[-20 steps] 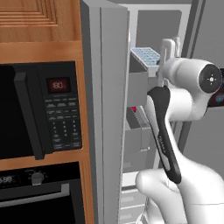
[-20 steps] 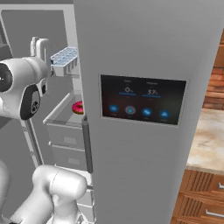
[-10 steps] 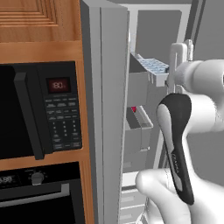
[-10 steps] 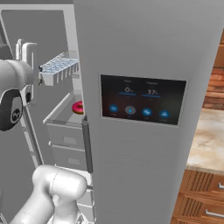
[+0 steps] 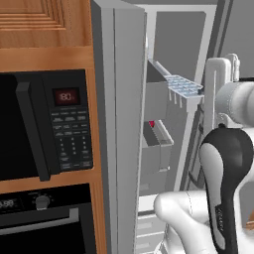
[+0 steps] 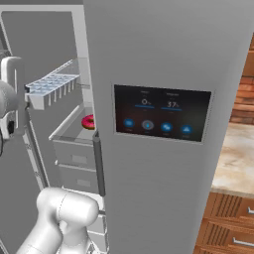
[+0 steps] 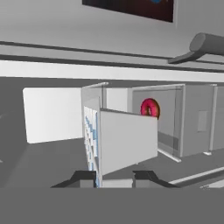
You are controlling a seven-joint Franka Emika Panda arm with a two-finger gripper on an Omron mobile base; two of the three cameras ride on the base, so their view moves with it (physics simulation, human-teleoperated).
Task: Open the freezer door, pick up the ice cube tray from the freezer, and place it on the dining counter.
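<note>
One ice cube tray (image 5: 184, 91) was held in the air in front of the open freezer (image 6: 59, 99), and the gripper (image 7: 114, 177) had it. In the hand view, the two dark fingertips (image 7: 85, 178) were closed on the near end of the tray, one on each side, so the jaws were well apart with the tray between them. From that camera the tray appeared on its edge, with its blue-white cells to the left and its plain pale end wall to the right.

In the left base view the tray was level, beside the white hand, and just outside the grey bins on the inner side of the freezer door (image 5: 119, 124), which stood open. In the right base view the tray was in front of the wire shelf, above the drawers. A pink donut (image 6: 88, 121) lay on the shelf lower inside the freezer, well apart from the tray. To the right stood the grey door with the black display panel (image 6: 161, 114), and to the left the black microwave (image 5: 44, 124).
</note>
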